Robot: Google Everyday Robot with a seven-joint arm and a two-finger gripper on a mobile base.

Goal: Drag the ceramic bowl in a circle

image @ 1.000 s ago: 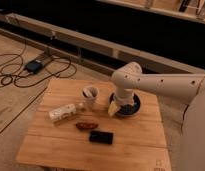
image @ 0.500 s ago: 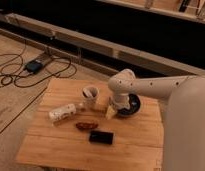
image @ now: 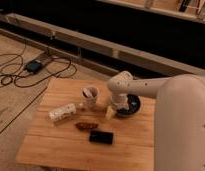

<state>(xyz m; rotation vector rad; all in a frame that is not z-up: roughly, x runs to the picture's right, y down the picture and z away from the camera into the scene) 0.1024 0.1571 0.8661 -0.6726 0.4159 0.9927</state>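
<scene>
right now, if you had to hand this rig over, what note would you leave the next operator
Gripper: open, low at the mug-side rim of the ceramic bowl. Whether it is touching the rim cannot be told.
Bowl: upright on the wooden table, near its far edge, beside the white mug but apart from it.
Done: the gripper is at the bowl.
Left: drag the bowl in a circle. How much of the circle is already traced cannot be told from this view. The mug is close, so the loop is probably safer swung away from it.
</scene>
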